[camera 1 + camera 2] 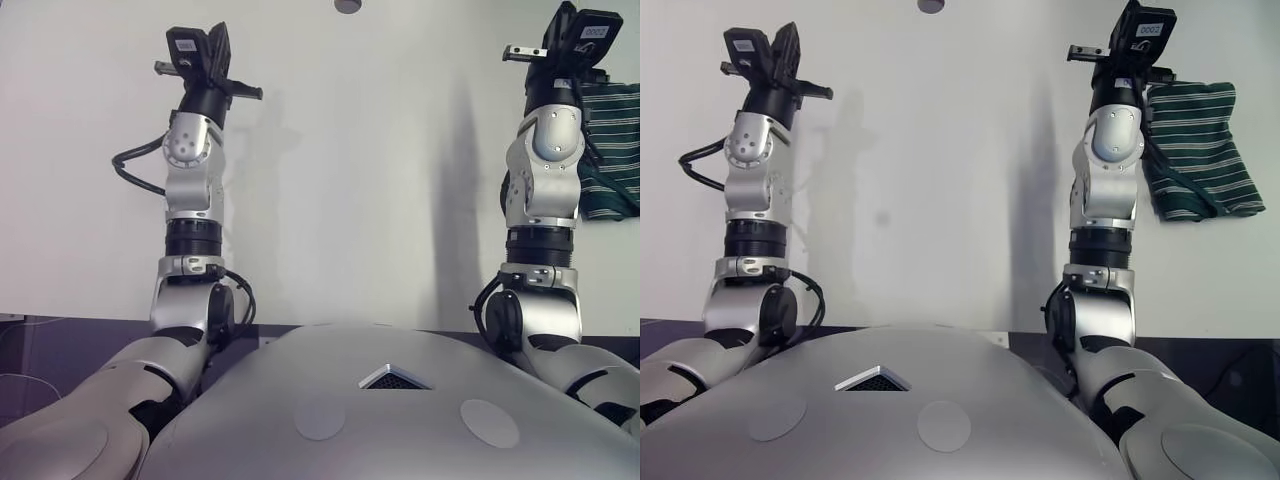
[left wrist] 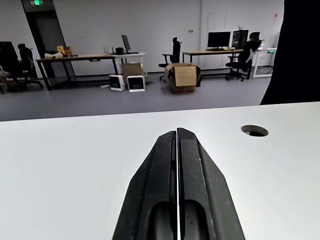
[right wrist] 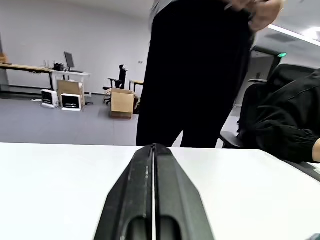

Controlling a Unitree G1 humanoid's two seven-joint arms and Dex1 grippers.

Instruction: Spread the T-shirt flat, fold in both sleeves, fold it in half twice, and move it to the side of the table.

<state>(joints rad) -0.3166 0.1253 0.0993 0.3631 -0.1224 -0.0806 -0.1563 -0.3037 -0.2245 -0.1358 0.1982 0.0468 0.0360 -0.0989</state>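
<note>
A dark green T-shirt with thin white stripes lies folded into a small packet at the right side of the white table. It also shows at the right edge as the T-shirt. My right gripper is shut and empty, held above the table just left of the shirt, apart from it. My left gripper is shut with nothing in it, over the far left part of the table. Both arms stretch forward over the tabletop.
A round cable hole sits in the tabletop at the far middle edge, also seen as the hole. A person in dark clothes stands just beyond the far edge of the table.
</note>
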